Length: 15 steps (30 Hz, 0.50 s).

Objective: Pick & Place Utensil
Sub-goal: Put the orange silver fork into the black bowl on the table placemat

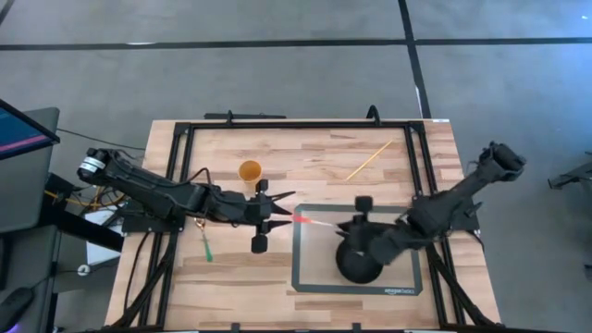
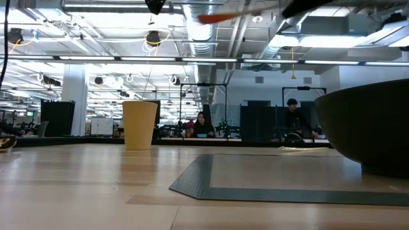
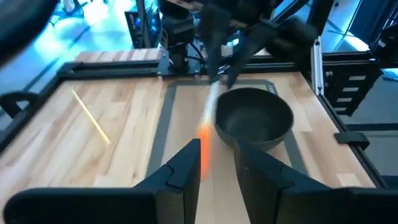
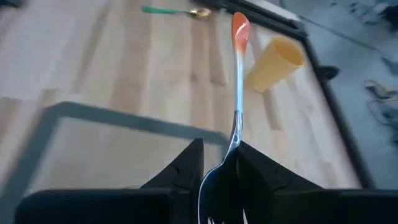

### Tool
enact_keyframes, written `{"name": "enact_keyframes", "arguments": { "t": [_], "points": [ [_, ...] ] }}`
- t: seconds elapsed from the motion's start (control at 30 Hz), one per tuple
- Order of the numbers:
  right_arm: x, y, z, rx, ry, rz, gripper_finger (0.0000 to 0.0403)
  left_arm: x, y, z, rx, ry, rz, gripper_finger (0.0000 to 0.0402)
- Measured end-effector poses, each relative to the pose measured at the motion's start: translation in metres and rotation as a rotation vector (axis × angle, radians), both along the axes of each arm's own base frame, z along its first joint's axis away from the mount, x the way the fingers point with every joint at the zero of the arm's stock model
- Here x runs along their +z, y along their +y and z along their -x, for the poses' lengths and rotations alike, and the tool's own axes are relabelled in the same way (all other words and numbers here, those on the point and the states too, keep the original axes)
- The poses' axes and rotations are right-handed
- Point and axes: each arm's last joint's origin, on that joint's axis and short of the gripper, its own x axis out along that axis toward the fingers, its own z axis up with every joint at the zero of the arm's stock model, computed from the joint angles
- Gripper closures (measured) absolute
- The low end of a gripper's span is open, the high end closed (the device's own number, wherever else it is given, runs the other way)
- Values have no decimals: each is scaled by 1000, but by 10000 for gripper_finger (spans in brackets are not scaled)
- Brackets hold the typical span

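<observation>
While both arms meet near the middle of the tabletop (image 1: 277, 153), an orange-handled utensil (image 1: 313, 222) hangs in the air between them. The left end effector (image 1: 277, 211) sits at the mat's (image 1: 298, 277) near edge, its fingers (image 3: 180, 171) spread, with the orange handle tip lying in the gap between them; whether either finger touches the handle cannot be told. A cup (image 1: 250, 171) stands just beside this end effector, toward the far side of the tabletop, and a green-handled utensil (image 1: 206, 246) lies on the wood on its other side, close to the left arm.

Beyond the left end effector, across the mat, the right end effector (image 1: 356, 227) pinches the metal end of the utensil (image 4: 238, 81), fingers (image 4: 186, 165) pressed against it; the handle points away from it toward the left end effector and the cup (image 4: 275, 62). A dark bowl (image 1: 361, 264) rests on the mat directly beside and partly under the right end effector. A thin pale stick (image 1: 368, 160) lies on bare wood well apart from the right end effector, near the far edge.

In the low view the cup (image 2: 140, 124) and bowl (image 2: 364, 128) stand on the tabletop, the utensil (image 2: 223, 16) high above them.
</observation>
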Motion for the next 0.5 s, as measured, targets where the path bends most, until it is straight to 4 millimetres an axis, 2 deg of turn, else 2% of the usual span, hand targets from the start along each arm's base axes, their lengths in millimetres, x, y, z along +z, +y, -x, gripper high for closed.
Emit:
{"name": "enact_keyframes", "arguments": {
  "t": [0.2,0.5],
  "points": [
    [3,24,27,41,-16,-31,331,-2,-1,-2,-55,1,-142,303],
    [-24,49,49,-54,16,-61,331,-6,-7,-5,-123,-3,-222,300]
  ]
}}
